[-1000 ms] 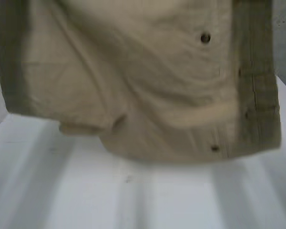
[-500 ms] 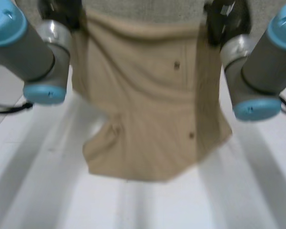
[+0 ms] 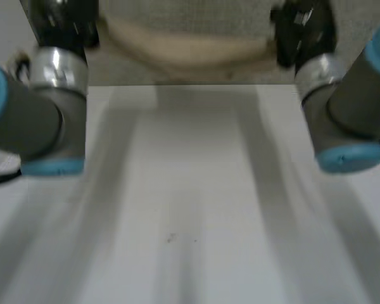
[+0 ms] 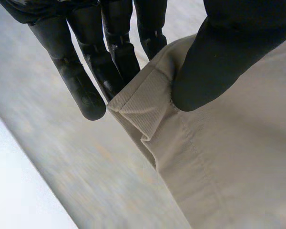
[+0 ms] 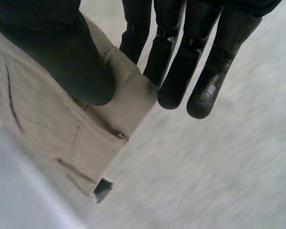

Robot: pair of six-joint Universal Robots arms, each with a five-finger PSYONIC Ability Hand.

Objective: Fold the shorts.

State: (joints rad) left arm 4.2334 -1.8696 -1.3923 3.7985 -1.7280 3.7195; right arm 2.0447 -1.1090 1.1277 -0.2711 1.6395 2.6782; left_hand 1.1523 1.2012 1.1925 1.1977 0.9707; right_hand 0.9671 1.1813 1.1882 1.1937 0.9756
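The tan shorts hang stretched between my two hands above the table's far edge, showing as a sagging band. My left hand grips one end and my right hand the other. In the left wrist view the left hand pinches a hemmed corner of the shorts between thumb and fingers. In the right wrist view the right hand pinches a waistband corner of the shorts against its fingers; seams and a small dark tag hang below.
The white table stretches toward me between both grey arms, with a small speck near its middle. Grey floor lies beyond its far edge.
The shorts hung close in front of the head camera, then swung away. Both arms have reached forward and carried them to the table's far edge.
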